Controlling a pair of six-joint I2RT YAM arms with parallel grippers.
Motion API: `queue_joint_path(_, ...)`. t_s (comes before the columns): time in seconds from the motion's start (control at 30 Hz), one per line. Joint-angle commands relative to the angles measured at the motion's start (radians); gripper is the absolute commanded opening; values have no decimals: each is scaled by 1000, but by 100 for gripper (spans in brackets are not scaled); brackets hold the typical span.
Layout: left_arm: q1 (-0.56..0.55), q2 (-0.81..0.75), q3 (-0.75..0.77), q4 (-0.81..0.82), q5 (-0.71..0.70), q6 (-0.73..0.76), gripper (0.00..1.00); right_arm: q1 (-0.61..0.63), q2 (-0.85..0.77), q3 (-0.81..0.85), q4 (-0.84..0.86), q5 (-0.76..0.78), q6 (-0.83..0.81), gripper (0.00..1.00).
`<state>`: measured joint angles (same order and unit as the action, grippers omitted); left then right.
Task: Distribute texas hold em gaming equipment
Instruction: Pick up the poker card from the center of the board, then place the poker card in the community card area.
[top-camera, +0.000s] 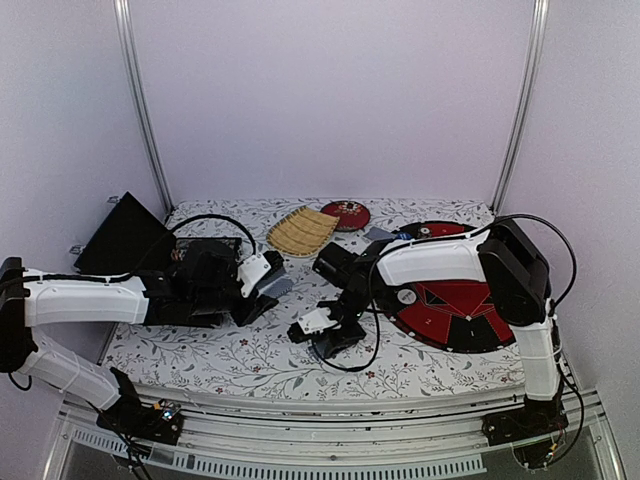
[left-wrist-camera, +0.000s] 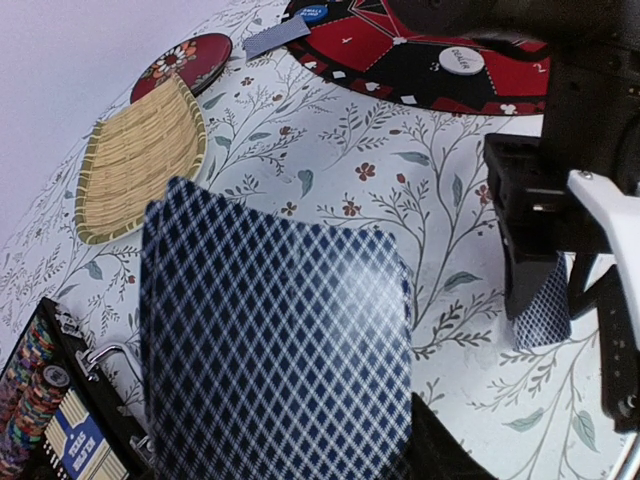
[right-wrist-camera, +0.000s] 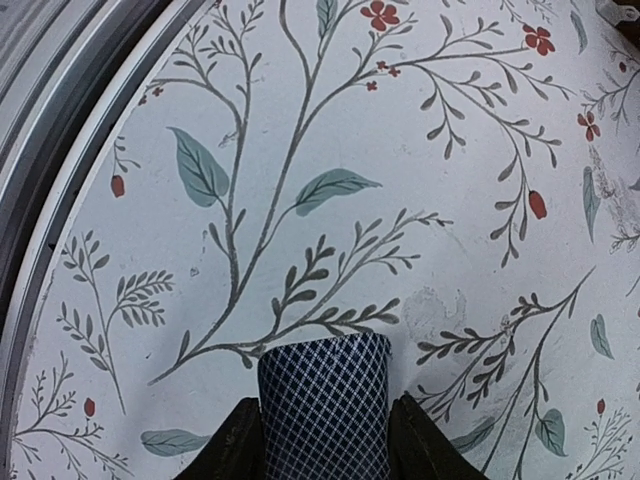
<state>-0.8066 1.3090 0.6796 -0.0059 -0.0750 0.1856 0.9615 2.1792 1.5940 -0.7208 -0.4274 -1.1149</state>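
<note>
Nearest the arms' bases, just right of the middle of the floral worktop, the right tool points down with 1 card pinched between its 2 fingers. The card shows its blue diamond-patterned back and bows outward between them. Whether its free end touches the cloth I cannot tell.

Left of it and slightly farther back, well apart from it, the left tool has the card deck between its part-open fingers, held face away from its wrist camera so the same diamond backs fill that view. The top cards are slightly fanned.

Behind the left tool, at the left of the worktop, a black case holds rows of poker chips in mixed colours, standing on edge.

On the right lies a round mat in red and black segments. A white button rests flat on 1 black segment, a blue chip sits near the mat's far left edge, and a grey-blue card lies flat at that same rim.

Farther back, near the middle, is a woven bamboo tray. Its far right corner meets a red dish by the back wall.
</note>
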Motion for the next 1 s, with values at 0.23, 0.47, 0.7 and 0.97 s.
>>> queue_joint_path(0.23, 15, 0, 6, 10, 8, 2, 49, -134, -211, -167, 65, -35, 152, 38)
queue_joint_path(0.47, 17, 2, 4, 13, 10, 4, 50, -363, -415, -329, 175, 0, 291, 37)
queue_joint_path(0.7, 17, -7, 0, 9, 6, 5, 50, -621, -443, -412, 270, 160, 527, 35)
queue_joint_path(0.97, 17, -10, 1, 5, 5, 1, 49, -691, -297, -400, 374, 337, 732, 36)
